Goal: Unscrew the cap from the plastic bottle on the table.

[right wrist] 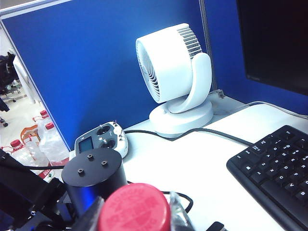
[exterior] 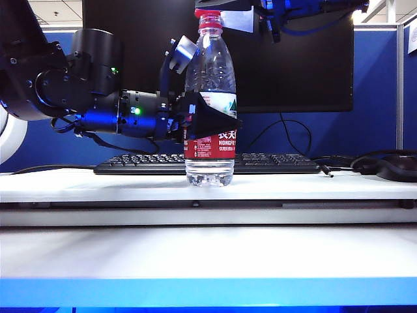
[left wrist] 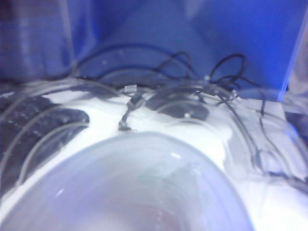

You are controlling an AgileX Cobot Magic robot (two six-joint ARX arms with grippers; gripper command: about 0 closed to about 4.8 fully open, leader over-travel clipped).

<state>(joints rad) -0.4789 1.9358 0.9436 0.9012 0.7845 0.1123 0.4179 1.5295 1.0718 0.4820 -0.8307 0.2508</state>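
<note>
The tall clear plastic bottle with the red-and-white label (exterior: 210, 104) stands upright on the white flat table with the blue front edge (exterior: 208, 261), near its middle and just in front of a black keyboard (exterior: 273, 163). The left gripper (exterior: 212, 120) reaches in level from the left and has its black jaws closed around the bottle's labelled waist, which looks meant to brace the bottle so it cannot spin while the top is turned; in the left wrist view the bottle's clear wall (left wrist: 139, 187) fills the near field. The small round red plastic cap (exterior: 208, 14) is still on the neck. The right gripper (exterior: 273, 16) hangs at the top edge of the exterior view, its jaws over and around the cap; whether its fingers are closed on it I cannot tell. The right wrist view looks across the cap (right wrist: 134, 208) from close above, likely lined up for twisting
</note>
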